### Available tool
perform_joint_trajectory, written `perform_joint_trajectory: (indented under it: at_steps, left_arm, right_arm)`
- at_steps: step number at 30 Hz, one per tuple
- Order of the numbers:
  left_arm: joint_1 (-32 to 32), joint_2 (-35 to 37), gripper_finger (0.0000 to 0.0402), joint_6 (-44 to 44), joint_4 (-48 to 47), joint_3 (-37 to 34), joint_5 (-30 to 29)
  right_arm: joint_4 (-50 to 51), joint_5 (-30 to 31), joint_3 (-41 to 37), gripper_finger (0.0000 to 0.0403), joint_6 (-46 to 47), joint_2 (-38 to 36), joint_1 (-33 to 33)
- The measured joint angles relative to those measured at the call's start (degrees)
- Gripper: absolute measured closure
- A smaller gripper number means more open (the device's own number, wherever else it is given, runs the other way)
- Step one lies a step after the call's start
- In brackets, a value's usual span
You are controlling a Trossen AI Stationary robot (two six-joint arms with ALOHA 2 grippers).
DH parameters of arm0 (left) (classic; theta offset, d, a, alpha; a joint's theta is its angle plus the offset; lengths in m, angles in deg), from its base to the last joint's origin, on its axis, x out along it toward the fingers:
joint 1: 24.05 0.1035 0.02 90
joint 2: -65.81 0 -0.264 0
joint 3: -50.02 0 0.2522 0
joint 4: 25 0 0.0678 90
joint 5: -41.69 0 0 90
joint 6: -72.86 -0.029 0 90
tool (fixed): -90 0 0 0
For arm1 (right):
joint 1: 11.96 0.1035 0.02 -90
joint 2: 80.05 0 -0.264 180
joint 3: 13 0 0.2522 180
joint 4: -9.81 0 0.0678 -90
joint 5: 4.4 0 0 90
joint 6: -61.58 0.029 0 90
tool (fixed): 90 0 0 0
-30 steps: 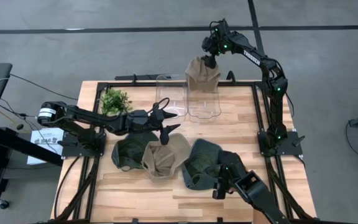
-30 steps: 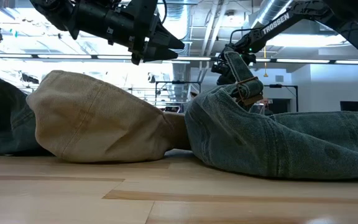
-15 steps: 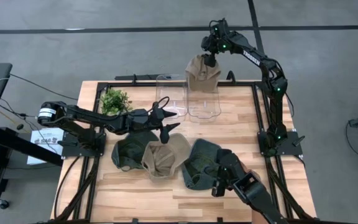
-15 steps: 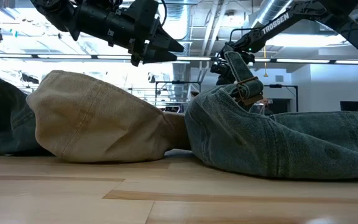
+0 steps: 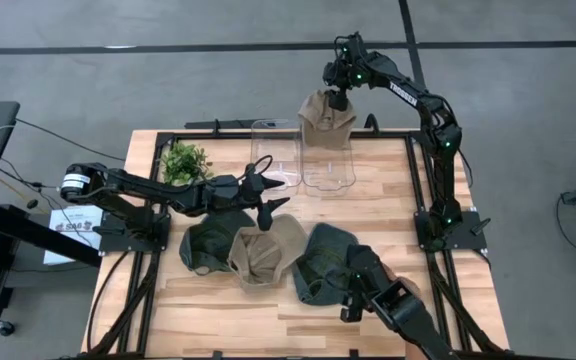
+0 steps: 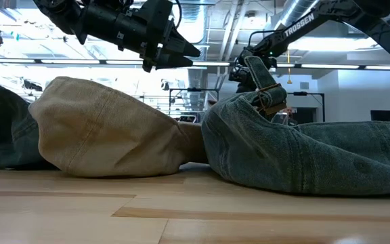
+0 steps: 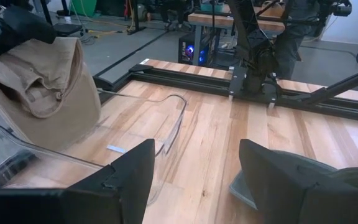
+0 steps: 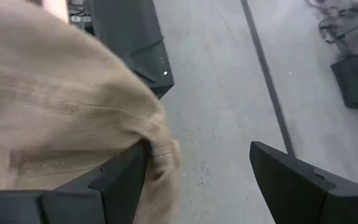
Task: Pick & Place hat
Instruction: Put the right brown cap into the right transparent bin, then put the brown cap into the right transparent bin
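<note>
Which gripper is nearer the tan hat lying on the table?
Left. The left gripper hovers just above the tan hat; the right gripper is far off over the clear bin.

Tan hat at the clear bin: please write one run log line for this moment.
tan hat: hanging over clear bin | right gripper: at hat top, open | left gripper: open, above table hats

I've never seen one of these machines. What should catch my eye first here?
Probably the tan hat dangling at the right gripper, above the clear bins at the table's far edge. Next, three more hats in a row near the front: dark green, tan, dark green. The left gripper hovers open above them.
</note>
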Motion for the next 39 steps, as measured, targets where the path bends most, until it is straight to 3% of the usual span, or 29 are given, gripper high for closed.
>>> perform_joint_trajectory:
  at_steps: [8, 22, 39]
  left_arm:
    - [0.0, 0.0, 0.0169, 0.0, 0.0, 0.0, 0.0]
    - [0.0, 0.0, 0.0169, 0.0, 0.0, 0.0, 0.0]
    - [0.0, 0.0, 0.0169, 0.0, 0.0, 0.0, 0.0]
  right_arm:
    - [2.4, 0.1, 0.0, 0.0126, 0.5, 0.0, 0.7]
    - [3.6, 6.1, 0.0, 0.0126, 0.7, 0.0, 0.8]
    - [6.1, 3.1, 0.0, 0.0126, 2.3, 0.0, -0.1]
